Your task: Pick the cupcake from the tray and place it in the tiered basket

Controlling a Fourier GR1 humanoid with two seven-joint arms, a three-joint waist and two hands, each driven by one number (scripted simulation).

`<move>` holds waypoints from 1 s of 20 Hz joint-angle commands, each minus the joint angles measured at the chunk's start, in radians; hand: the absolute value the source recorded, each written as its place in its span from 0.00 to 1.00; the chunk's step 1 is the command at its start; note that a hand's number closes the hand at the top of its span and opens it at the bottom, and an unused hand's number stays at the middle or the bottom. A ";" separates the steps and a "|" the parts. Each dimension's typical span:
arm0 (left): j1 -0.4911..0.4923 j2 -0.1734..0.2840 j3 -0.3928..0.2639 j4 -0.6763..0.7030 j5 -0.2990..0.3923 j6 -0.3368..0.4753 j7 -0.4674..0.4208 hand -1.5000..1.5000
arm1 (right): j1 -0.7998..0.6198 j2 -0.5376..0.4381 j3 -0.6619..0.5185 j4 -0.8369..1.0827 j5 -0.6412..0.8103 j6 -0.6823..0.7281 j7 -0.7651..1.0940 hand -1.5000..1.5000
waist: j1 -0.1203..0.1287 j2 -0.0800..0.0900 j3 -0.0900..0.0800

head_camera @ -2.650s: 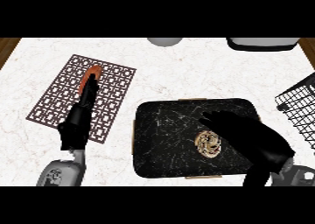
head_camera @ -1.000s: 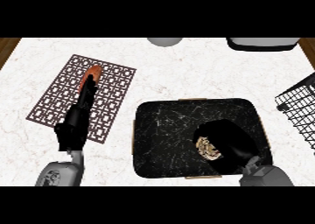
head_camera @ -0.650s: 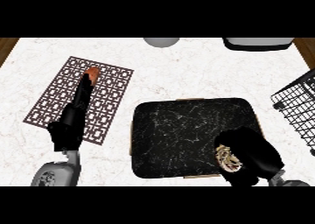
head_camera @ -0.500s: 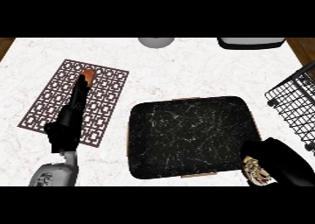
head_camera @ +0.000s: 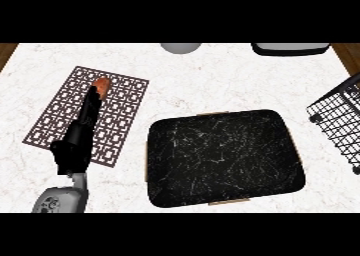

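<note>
The black marbled tray [head_camera: 223,157] lies at the centre right of the counter with nothing on it. No cupcake shows anywhere in the head view. The black wire tiered basket [head_camera: 347,120] reaches in from the right edge. My left hand [head_camera: 81,135] rests open with straight fingers over the patterned mat, fingertips by an orange object [head_camera: 100,85]. My right hand is out of the picture.
A brown lattice mat [head_camera: 91,115] lies at the left. A grey round object [head_camera: 181,47] and a dark container [head_camera: 290,48] sit at the far edge. Wooden floor shows at both upper corners.
My right hand closed on the cupcake on the tray, carried it off toward the lower right and left the view with it. The view has shifted slightly; the left hand stayed put.
</note>
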 commanded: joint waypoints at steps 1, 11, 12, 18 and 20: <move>-0.015 -0.017 -0.015 -0.007 -0.008 0.008 0.003 0.50 | 0.072 -0.031 -0.192 0.007 -0.154 -0.039 -0.099 1.00 | 0.010 0.001 -0.003; 0.008 -0.032 -0.027 -0.001 -0.021 0.021 0.006 0.50 | 0.108 -0.216 -0.668 -0.011 -0.639 0.338 -0.190 1.00 | 0.003 0.000 -0.005; 0.031 -0.022 -0.022 -0.006 -0.012 0.010 -0.004 0.50 | 0.151 -0.215 -0.722 -0.022 -0.680 0.389 -0.205 1.00 | -0.002 -0.002 -0.005; 0.009 -0.030 -0.034 -0.022 -0.016 0.007 0.009 0.50 | 0.100 -0.341 -0.867 0.067 -0.780 0.603 -0.107 1.00 | 0.028 0.005 -0.004; -0.037 -0.040 -0.053 -0.018 -0.049 0.025 0.039 0.50 | 0.073 -0.398 -0.867 0.167 -0.839 0.658 -0.112 1.00 | 0.031 0.006 -0.003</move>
